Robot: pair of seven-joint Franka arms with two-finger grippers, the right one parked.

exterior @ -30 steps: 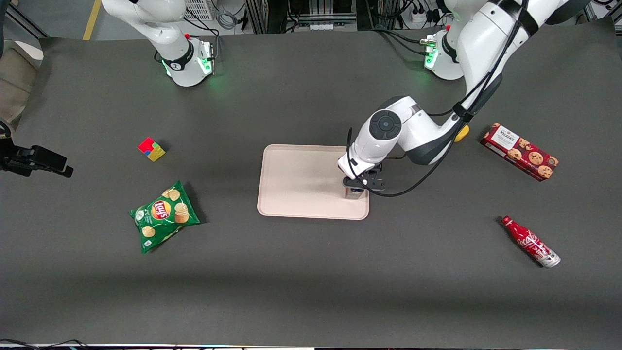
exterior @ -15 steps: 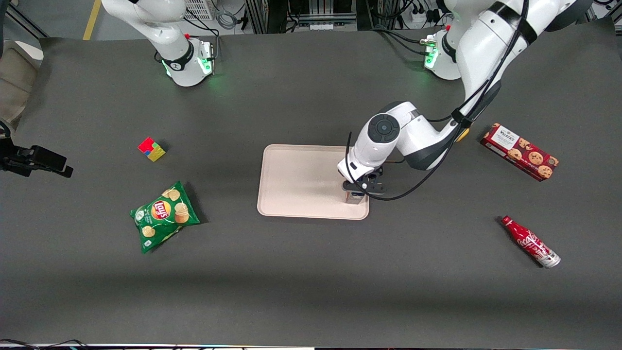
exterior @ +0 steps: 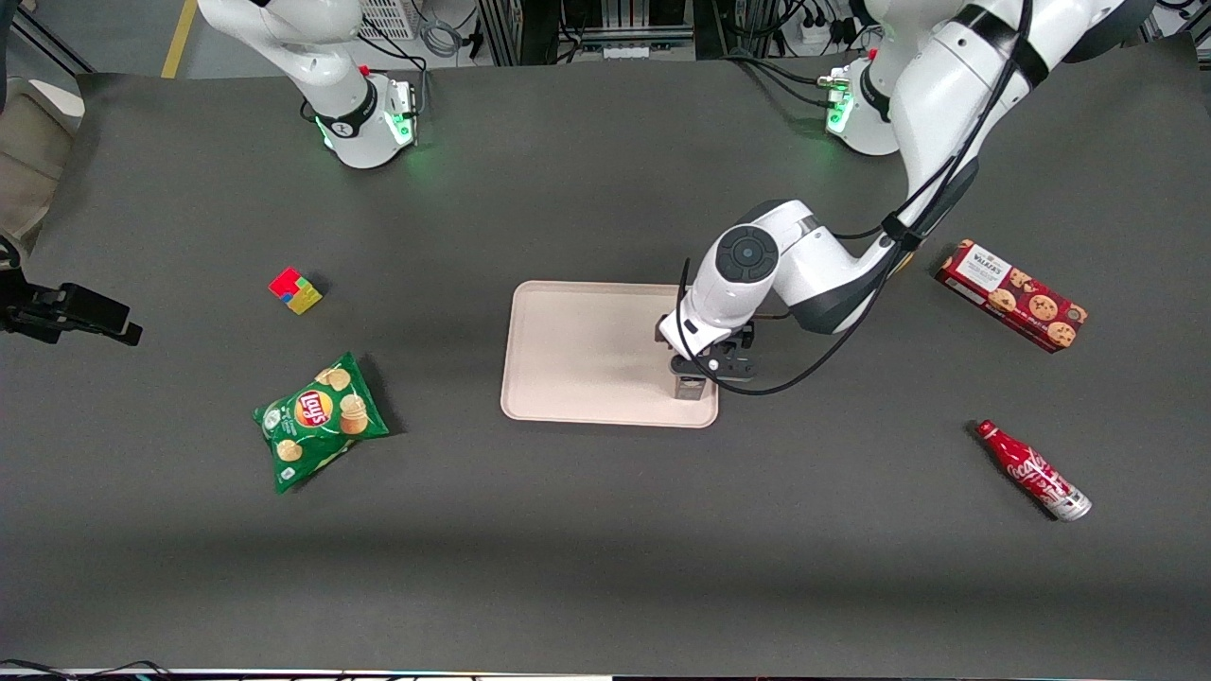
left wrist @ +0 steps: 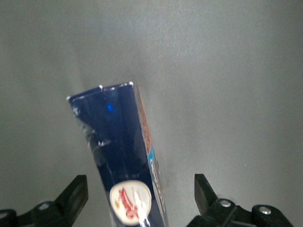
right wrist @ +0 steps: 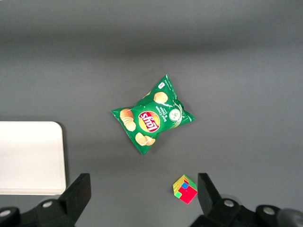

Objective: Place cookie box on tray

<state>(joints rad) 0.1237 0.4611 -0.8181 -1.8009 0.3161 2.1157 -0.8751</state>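
in your front view, the green bag (exterior: 319, 421) reads lay's. the claw (exterior: 693, 386) hangs over the tray (exterior: 587, 355), at its corner toward the working arm. in your left wrist view, a dark blue box (left wrist: 120, 153) stands between spread fingers (left wrist: 75, 195), untouched.

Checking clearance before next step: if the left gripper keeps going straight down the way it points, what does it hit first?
The dark blue box, standing between the open fingers of the left gripper. Directly below lies the tray, near its corner. Whether the box already rests on the tray I cannot tell.
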